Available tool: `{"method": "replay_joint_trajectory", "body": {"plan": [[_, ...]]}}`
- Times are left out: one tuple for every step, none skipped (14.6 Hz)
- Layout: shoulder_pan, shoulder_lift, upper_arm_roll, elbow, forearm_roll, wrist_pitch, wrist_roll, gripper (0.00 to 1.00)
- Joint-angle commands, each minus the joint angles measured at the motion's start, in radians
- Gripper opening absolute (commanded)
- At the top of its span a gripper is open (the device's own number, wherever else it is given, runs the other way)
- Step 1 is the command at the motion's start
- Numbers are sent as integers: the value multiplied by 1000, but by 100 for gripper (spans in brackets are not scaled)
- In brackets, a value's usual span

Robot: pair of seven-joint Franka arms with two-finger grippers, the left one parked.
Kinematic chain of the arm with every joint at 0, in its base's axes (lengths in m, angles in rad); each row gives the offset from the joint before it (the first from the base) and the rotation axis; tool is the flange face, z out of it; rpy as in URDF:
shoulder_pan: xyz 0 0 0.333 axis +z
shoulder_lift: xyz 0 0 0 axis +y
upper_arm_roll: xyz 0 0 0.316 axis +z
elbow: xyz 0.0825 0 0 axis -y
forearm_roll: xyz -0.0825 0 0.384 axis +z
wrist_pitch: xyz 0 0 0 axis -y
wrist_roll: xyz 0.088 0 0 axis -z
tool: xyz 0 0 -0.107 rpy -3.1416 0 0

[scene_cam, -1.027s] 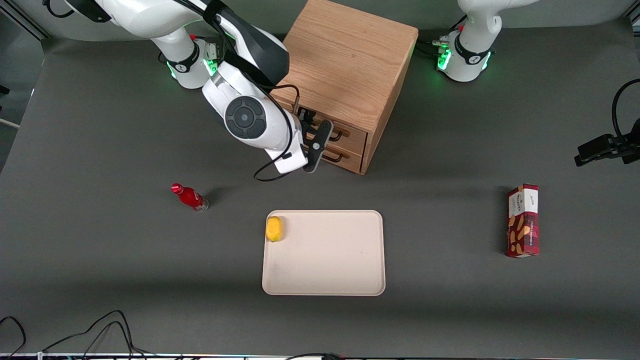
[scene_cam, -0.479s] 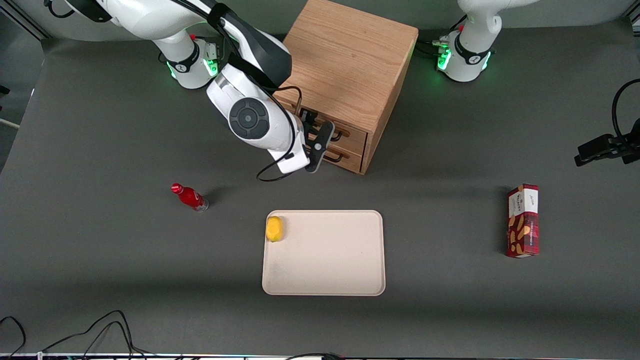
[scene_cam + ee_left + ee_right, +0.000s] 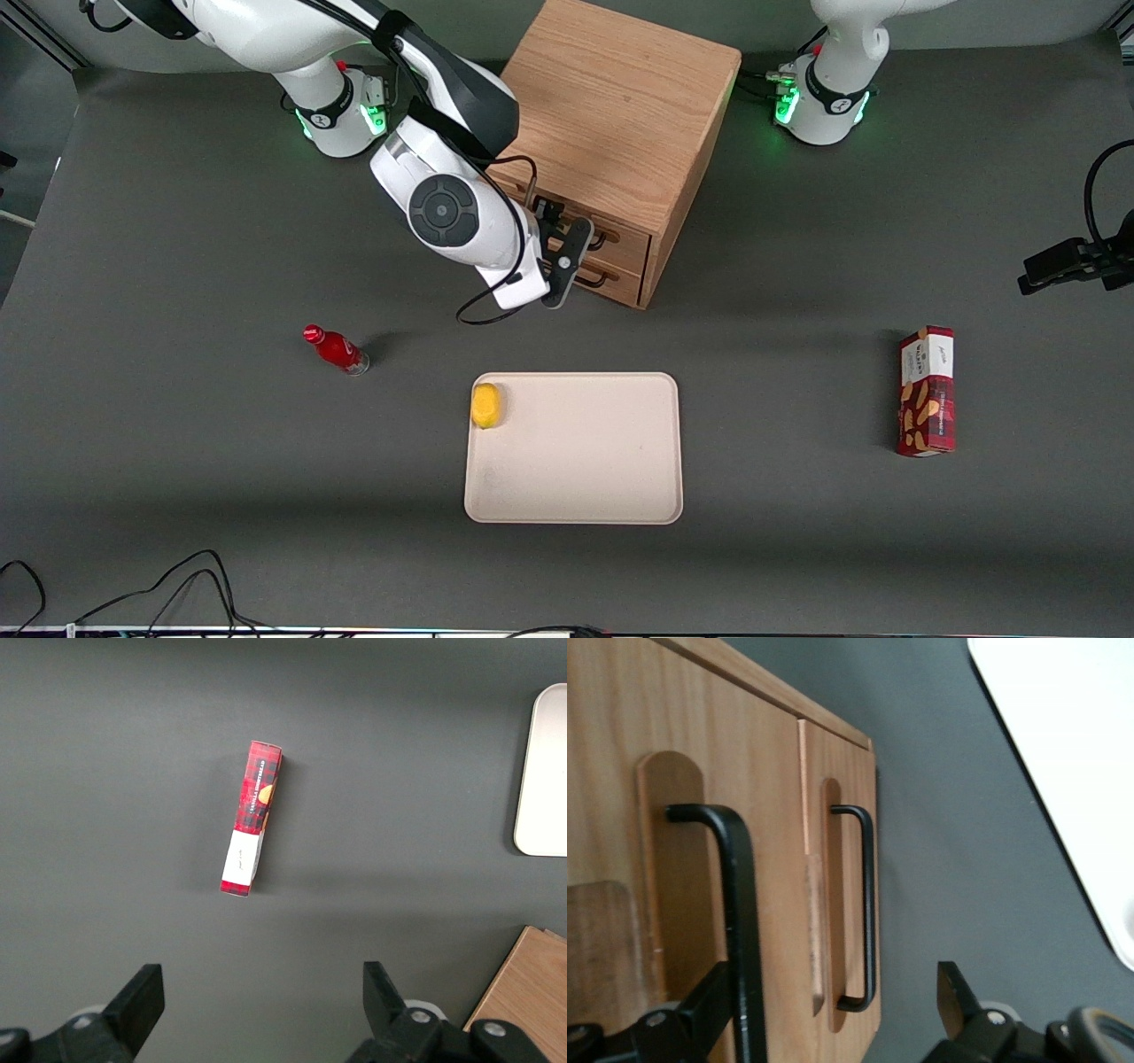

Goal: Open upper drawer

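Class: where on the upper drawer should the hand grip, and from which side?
The upper drawer's thin black wire handle, mid-bar, approached from in front of the cabinet: the bar stands off the wood front. The open hand hovers right at it.

Arm (image 3: 461, 213) hides part of upper drawer (image 3: 611, 232).

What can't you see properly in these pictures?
- Inside the upper drawer: hidden by its shut front in every view.
- One end of its handle: cut off by the picture's edge in the right wrist view.
- Whether the open end effector, at the drawer fronts, touches that handle: the arm covers it in the front view.
- Print on the red box: too small in the left wrist view.
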Motion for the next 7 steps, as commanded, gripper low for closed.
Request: {"method": "replay_joint_trajectory", "body": {"plan": [[3, 6, -2, -15, -47, 38, -9, 100], [3, 9, -2, -15, -49, 43, -11, 100], [2, 12, -2, -15, -52, 46, -9, 100], [0, 14, -2, -13, -52, 49, -9, 100], [-1, 14, -2, -13, -52, 52, -9, 100], [-1, 15, -5, -11, -52, 52, -9, 100], [-1, 20, -6, -8, -52, 52, -11, 100]]}}
